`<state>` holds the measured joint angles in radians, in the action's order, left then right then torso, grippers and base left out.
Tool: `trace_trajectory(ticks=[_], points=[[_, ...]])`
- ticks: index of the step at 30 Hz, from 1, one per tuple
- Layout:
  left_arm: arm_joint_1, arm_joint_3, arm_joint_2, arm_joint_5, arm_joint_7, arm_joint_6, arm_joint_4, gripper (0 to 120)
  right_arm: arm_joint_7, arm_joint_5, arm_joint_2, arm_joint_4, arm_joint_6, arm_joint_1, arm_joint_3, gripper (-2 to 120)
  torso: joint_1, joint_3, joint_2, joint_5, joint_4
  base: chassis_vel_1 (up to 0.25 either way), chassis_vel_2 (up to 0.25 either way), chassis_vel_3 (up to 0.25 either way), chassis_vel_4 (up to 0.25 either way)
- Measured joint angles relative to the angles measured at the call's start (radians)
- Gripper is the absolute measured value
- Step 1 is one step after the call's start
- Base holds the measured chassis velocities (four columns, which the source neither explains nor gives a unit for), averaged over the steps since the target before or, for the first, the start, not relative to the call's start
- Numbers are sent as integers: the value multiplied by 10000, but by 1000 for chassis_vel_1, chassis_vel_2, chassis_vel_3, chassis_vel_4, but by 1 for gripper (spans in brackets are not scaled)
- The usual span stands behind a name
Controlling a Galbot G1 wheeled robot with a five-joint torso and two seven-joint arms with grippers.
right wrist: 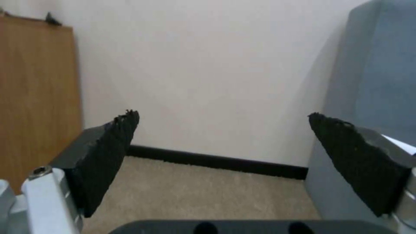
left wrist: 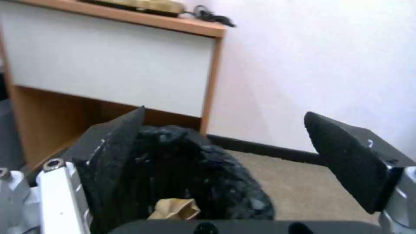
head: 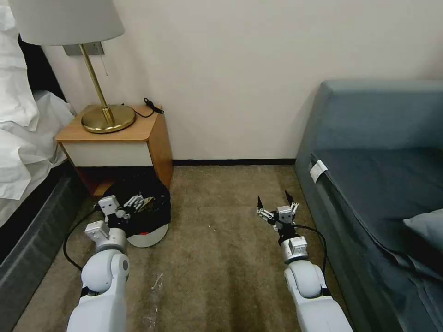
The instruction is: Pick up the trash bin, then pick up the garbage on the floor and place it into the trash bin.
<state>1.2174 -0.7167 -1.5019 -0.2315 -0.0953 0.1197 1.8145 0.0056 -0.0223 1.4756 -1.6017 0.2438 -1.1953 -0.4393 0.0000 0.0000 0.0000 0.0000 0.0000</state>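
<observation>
Left gripper (left wrist: pixel 225 146) sits spread wide over the small white black-bagged trash bin (head: pixel 148 236), tan paper scrap (left wrist: pixel 175 209) inside, I think. Right gripper (head: pixel 276 202) hangs spread above the beige carpet floor (head: pixel 217 258).

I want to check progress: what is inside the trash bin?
Inside the trash bin a tan crumpled paper scrap is visible. The black bag and the left gripper hide the rest.

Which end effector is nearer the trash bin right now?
Left. The left end effector is open at the trash bin, over its rim. The right end effector is open above bare carpet, well off to the side.
</observation>
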Motion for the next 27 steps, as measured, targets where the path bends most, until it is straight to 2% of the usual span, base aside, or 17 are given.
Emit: trace_trajectory(ticks=[8,9,16,27], points=[[139,255,-113,329,-322,-216,-52,100,212,398,42,197,41,68,-137,100,0,0,0,2,0,0,0,0,0],[138,277,-127,501,-547,-526,-281,100,226,390,46,348,77,85,-236,100,0,0,-1,0,0,0,0,0,0],[56,345,-170,869,-719,-1001,-963,100,231,391,-11,846,339,119,-465,100,0,0,0,0,0,0,0,0,0],[-105,484,-269,1011,-878,-1121,-1168,100,226,407,-43,1045,454,191,-574,100,0,1,-1,0,0,0,0,0,0]])
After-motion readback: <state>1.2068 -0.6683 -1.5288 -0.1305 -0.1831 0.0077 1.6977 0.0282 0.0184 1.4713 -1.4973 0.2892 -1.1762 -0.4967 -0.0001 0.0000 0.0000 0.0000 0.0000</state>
